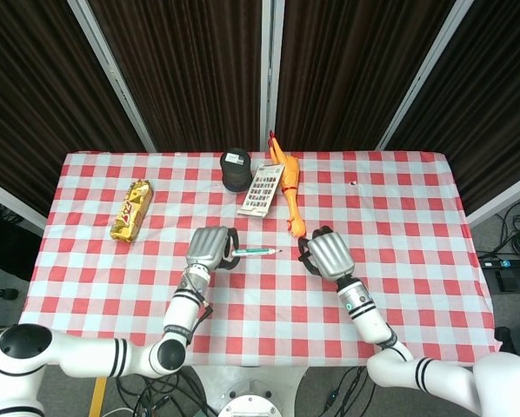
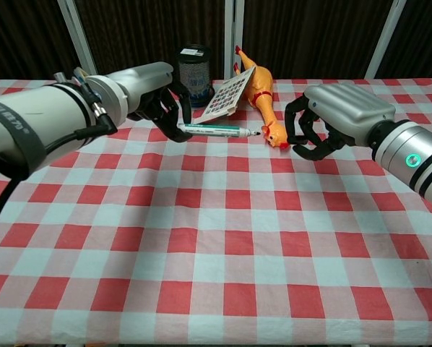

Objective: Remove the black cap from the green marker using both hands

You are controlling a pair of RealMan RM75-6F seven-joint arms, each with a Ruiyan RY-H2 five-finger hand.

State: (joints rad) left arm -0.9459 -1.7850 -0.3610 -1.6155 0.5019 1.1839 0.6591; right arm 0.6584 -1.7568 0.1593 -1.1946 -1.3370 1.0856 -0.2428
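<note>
I am holding the green marker by its left end in my left hand, level above the checked surface, its bare tip pointing right at the rubber chicken. My right hand is curling its fingers in, well apart from the marker; I cannot tell whether the black cap is inside. I judge the cap off, so I am aiming to keep both hands level and apart.

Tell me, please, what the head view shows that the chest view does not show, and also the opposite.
Only the head view shows the yellow wrapped snack bar at the table's left. The chest view shows more closely the left hand's fingers gripping the green marker, and the right hand's curled fingers. Both show the two hands, the marker, the yellow rubber chicken, the black cylindrical can, the printed white card and the red checked tablecloth.
</note>
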